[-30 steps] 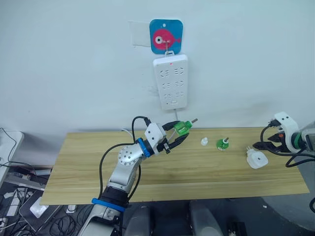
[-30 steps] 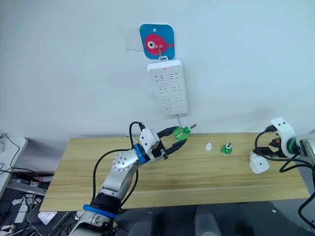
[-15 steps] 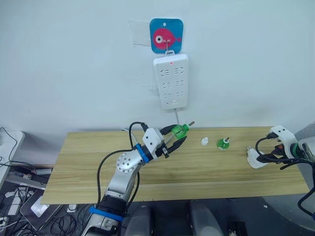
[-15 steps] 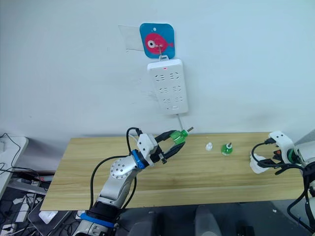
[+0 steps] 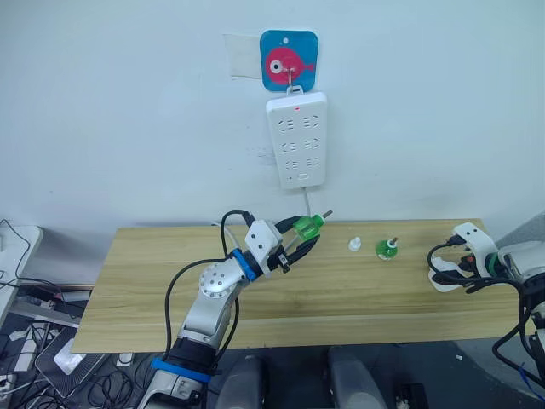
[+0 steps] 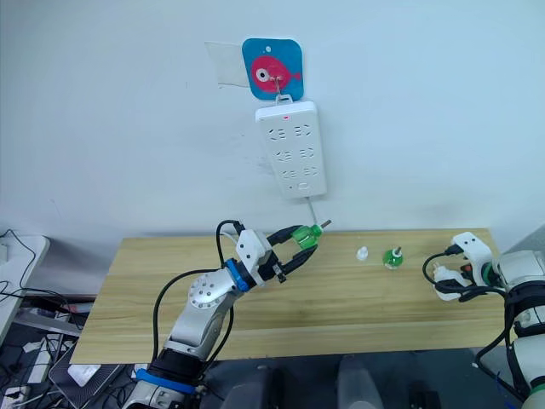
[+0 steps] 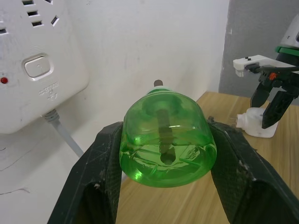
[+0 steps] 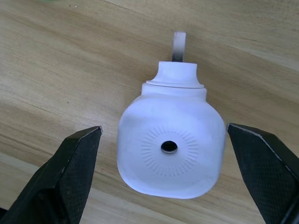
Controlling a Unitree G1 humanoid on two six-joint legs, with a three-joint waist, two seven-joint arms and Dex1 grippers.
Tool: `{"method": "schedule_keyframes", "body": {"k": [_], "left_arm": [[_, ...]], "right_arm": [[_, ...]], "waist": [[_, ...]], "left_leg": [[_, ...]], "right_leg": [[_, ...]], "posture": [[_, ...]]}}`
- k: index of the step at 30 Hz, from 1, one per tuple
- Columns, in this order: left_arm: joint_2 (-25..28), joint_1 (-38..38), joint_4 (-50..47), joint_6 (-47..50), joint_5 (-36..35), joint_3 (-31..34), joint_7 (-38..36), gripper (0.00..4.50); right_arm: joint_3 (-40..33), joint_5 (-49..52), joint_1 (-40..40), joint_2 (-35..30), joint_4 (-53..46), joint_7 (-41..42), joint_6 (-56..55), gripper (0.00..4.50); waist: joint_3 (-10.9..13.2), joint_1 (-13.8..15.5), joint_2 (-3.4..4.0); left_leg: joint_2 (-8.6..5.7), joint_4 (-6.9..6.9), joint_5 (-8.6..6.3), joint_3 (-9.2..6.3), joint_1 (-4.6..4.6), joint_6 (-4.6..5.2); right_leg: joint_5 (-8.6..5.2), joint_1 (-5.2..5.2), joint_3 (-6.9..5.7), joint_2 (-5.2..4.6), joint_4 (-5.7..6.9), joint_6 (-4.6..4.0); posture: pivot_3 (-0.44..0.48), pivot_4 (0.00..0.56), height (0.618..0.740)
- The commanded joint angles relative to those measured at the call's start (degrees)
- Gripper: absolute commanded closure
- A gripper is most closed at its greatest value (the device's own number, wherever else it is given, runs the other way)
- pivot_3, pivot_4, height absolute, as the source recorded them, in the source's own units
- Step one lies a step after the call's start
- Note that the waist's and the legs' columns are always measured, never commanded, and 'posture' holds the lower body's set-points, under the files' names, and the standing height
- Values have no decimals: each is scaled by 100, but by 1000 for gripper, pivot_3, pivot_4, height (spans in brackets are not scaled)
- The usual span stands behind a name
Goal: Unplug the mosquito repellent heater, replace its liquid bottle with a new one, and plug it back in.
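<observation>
My left gripper (image 5: 300, 239) is clenched on a green bottle (image 5: 308, 225), raised above the table (image 5: 153, 281) near frame centre. The bottle is clear green plastic with a dark wick rod running through its middle and poking out past the neck. In the left wrist view the bottle (image 7: 165, 140) sits base-on between my two black fingers (image 7: 98, 182), both pads pressed to its sides; whether liquid fills it I cannot tell.

A second green bottle (image 5: 386, 249) stands upright on the table right of centre, wick upward. Just to its left stands a small white cap (image 5: 353, 245), apart from it.

The mosquito repellent heater (image 5: 440, 274) lies on the table at the right edge of the frame. My right gripper (image 5: 449, 266) is around it with the fingers spread. The right wrist view gives what the head views do not: the heater (image 8: 170, 147) shows its rounded face with a small central hole and ring of fine ribs, a prong pointing away across the wood, and both fingers (image 8: 70, 172) standing clear of its sides, not touching.

The table is pale wood grain. On the white wall behind hangs a white power strip (image 5: 296, 141) from a blue hook plate with a pink fish (image 5: 288, 62), red lamp lit. The left wrist view shows the strip's switch and cable close up.
</observation>
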Motion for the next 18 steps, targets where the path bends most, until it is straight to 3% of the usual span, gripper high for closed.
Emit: {"method": "schedule_keyframes", "body": {"k": [1, 9, 12, 15, 18], "left_arm": [[-5, 16, -284, -22, -85, 19, 8, 2249], [29, 74, -381, 0, -77, 15, 12, 2249], [29, 65, -380, 7, -67, 17, 14, 2249], [26, 54, -362, -2, -66, 15, 11, 2249], [27, 52, -348, -9, -63, 3, -4, 2249]], "right_arm": [[-144, -145, -42, 8, 210, -39, -283, 25], [-200, -332, -197, 120, 615, -50, -568, 25], [-252, -338, -253, 148, 738, -38, -590, 549], [-310, -340, -283, 172, 787, 25, -621, 1535], [-312, -348, -269, 140, 718, 197, -607, 1572]], "waist": [[0, 3, 0], [0, 5, 1], [0, 8, 1], [0, 10, 1], [0, 16, 1]], "left_leg": [[0, 0, 0, 0, 0, 0], [-1, -1, 0, 0, 0, 0], [-1, -1, 0, -1, 1, 0], [-2, -1, 0, -2, 1, 0], [-3, -1, 0, -3, 0, 0]], "right_leg": [[0, 0, 0, 0, 0, 0], [0, 1, 1, -1, 0, 0], [0, 1, 0, -1, 1, 0], [0, 1, 0, -1, -1, 0], [0, 2, -1, -1, -1, 0]], "posture": [[-64, 247, 740], [-58, 241, 740], [-57, 239, 740], [-59, 236, 740], [-63, 233, 740]]}}
